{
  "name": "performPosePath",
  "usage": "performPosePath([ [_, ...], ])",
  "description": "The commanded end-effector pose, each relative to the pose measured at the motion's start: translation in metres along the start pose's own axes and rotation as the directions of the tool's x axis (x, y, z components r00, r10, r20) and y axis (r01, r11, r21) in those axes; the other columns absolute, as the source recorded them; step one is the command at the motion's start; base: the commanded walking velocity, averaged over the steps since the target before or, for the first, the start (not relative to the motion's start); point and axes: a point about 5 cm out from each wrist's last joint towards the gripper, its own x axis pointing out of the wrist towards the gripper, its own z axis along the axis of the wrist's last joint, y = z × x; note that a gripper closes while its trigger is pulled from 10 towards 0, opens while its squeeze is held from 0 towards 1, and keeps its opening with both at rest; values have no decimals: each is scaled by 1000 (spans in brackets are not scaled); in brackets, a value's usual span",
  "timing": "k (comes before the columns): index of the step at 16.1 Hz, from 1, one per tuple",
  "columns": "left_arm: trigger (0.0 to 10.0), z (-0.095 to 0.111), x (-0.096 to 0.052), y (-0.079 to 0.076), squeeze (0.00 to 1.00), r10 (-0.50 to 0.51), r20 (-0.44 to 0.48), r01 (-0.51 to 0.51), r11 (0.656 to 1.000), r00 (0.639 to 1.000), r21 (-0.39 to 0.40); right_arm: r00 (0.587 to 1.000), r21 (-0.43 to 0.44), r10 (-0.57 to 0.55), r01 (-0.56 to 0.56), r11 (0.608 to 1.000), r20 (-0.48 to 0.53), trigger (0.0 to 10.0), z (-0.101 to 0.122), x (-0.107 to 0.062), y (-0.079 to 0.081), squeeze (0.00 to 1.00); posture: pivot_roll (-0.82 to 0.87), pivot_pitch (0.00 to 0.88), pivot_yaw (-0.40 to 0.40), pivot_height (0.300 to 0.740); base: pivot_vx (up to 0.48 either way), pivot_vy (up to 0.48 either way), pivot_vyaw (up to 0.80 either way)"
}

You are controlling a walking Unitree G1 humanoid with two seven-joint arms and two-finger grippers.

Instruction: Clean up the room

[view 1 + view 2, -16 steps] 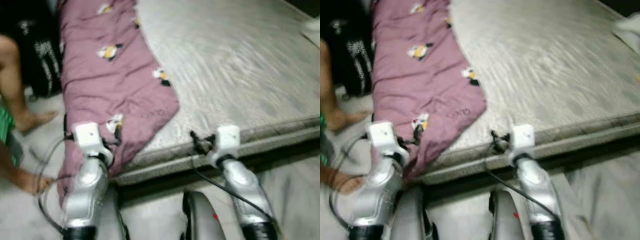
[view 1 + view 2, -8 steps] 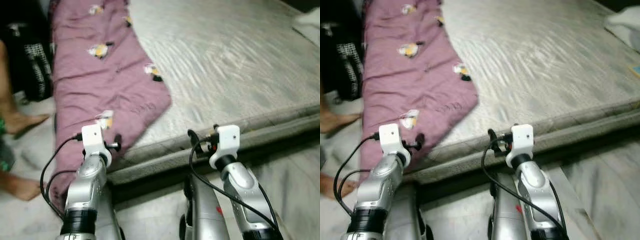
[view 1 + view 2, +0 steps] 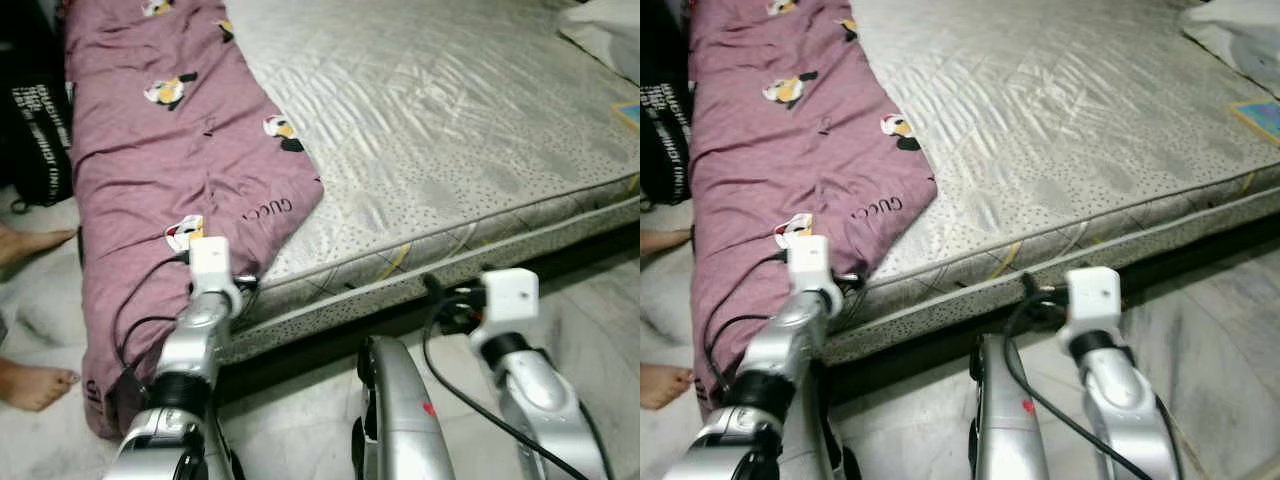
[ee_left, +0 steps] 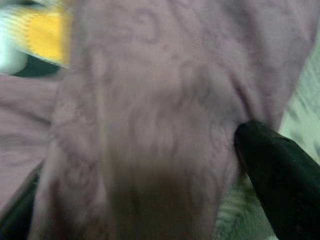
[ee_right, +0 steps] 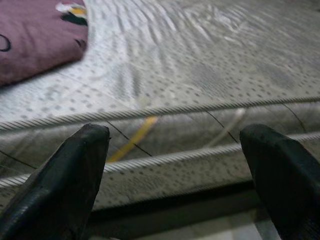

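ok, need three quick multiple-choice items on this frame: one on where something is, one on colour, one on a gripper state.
1. Where does the blanket lie?
A. Along the mattress's left side, hanging over its front edge
B. Folded at the mattress's far right corner
C. Entirely on the floor

2. What colour is the blanket?
A. Blue
B. Mauve-purple with small penguin prints
C. Plain white

3. How are the right gripper's fingers?
A. Shut on the blanket
B. Shut on a cable
C. Open, facing the mattress edge

Answers: 1 A, the head views show it running down the left side and draping off the front edge toward the floor. 2 B, purple cloth with black, white and yellow figures. 3 C, the right wrist view shows two fingers spread apart with nothing between them.
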Motion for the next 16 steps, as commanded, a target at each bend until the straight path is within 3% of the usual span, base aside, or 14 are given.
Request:
performPosePath([
  [1, 10000, -21, 1, -17, 0, -94, -98, 102, 992, 991, 75, 1000, -15, -24, 24, 1000, 12, 10000, 7, -3, -7, 0, -256, 127, -40, 506, 0, 0, 0],
  [4, 10000, -23, 0, -52, 0, -257, -99, 273, 936, 961, 221, 999, -44, -41, 41, 998, 6, 10000, 9, -3, -17, 0, -271, 114, -42, 506, 0, 0, 0],
  [5, 10000, -29, -6, -74, 0, -367, -121, 386, 856, 922, 344, 999, -49, -41, 42, 998, 5, 10000, 9, -2, -18, 0, -274, 108, -42, 506, 0, 0, 0],
  [7, 10000, -38, -14, -93, 0, -467, -158, 484, 748, 870, 454, 999, -53, -36, 36, 998, 1, 10000, 8, -2, -16, 0, -275, 105, -39, 506, 0, 0, 0],
  [9, 10000, -41, -21, -102, 0, -525, -173, 517, 630, 833, 579, 1000, -59, -27, 27, 998, -2, 10000, 7, -3, -14, 0, -273, 101, -34, 506, 0, 0, 0],
  [11, 10000, -41, -23, -104, 0, -545, -180, 522, 576, 819, 629, 1000, -58, -25, 25, 998, -4, 10000, 6, -3, -13, 0, -271, 97, -32, 506, 0, 0, 0],
  [13, 10000, -44, -32, -106, 0, -592, -194, 523, 456, 782, 720, 1000, -58, -19, 19, 998, -10, 10000, 3, -2, -12, 0, -263, 90, -22, 506, 0, 0, 0],
  [15, 10000, -42, -36, -102, 0, -591, -174, 499, 447, 788, 742, 1000, -58, -22, 21, 998, -9, 10000, 3, -1, -12, 0, -260, 90, -19, 506, 0, 0, 0],
  [16, 10000, -37, -36, -99, 0, -583, -140, 473, 470, 800, 745, 1000, -57, -22, 21, 998, -9, 10000, 2, 0, -12, 0, -254, 87, -17, 506, 0, 0, 0],
])
